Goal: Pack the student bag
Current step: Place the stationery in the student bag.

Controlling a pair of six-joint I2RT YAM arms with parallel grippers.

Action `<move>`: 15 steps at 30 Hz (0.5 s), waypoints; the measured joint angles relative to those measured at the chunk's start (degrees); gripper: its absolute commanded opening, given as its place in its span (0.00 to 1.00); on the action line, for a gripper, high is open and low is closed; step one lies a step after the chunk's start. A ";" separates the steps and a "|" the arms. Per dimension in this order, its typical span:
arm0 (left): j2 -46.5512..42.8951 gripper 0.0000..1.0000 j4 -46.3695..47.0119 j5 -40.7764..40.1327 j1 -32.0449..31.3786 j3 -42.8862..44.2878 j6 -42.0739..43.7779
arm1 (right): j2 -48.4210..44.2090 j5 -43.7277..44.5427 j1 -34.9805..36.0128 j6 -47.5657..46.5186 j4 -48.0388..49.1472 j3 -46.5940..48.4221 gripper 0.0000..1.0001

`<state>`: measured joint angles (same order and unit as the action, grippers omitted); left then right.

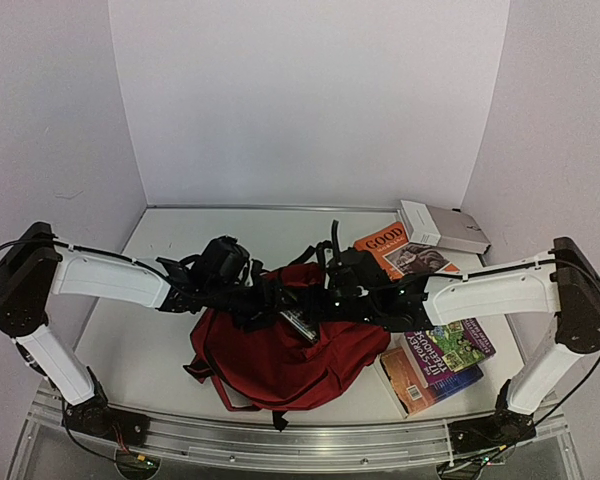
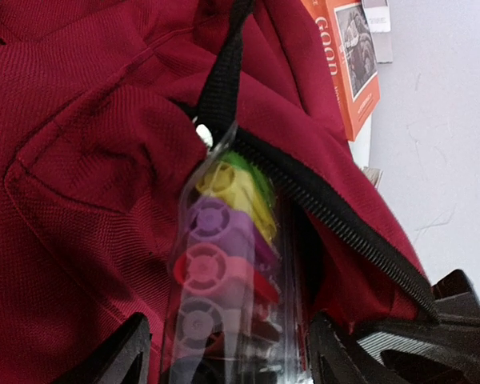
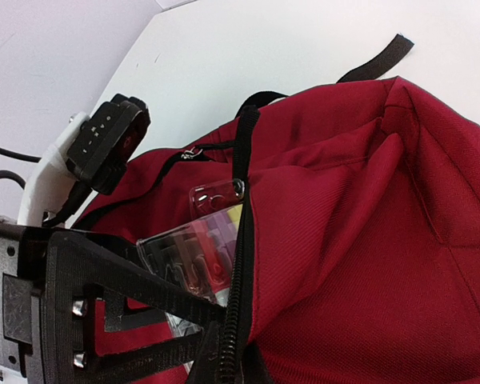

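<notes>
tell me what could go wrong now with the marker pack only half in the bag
1. The clear marker pack sticks out of the student bag opening; with the left gripper open around it, it may slide back out.
2. If the right gripper pinching the zipper edge slips, the opening may sag shut on the pack.

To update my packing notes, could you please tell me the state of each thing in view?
Bag: zip open.
Clear case: half inside the bag's opening.
Left gripper: open, astride the case.
Right gripper: shut on the bag's zip edge.
GOOD book: closed, flat.
White box: closed.
Book stack: closed, outside the bag.
</notes>
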<state>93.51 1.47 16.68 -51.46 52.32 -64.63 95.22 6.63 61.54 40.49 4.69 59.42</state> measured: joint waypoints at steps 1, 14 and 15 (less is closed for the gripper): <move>-0.18 0.53 0.01 0.08 -0.04 -0.34 -0.03 | 0.02 0.00 0.02 0.02 0.00 0.02 0.00; 0.15 0.05 3.15 2.90 -0.27 0.12 -1.81 | 0.48 -1.24 0.11 -2.12 -1.02 0.63 0.00; 0.80 0.04 3.26 3.25 -0.27 0.68 -1.79 | 0.54 -1.24 0.10 -2.44 -1.38 0.75 0.00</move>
<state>94.31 4.73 19.92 -51.72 53.00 -66.41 95.76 5.39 61.65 38.05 3.31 60.17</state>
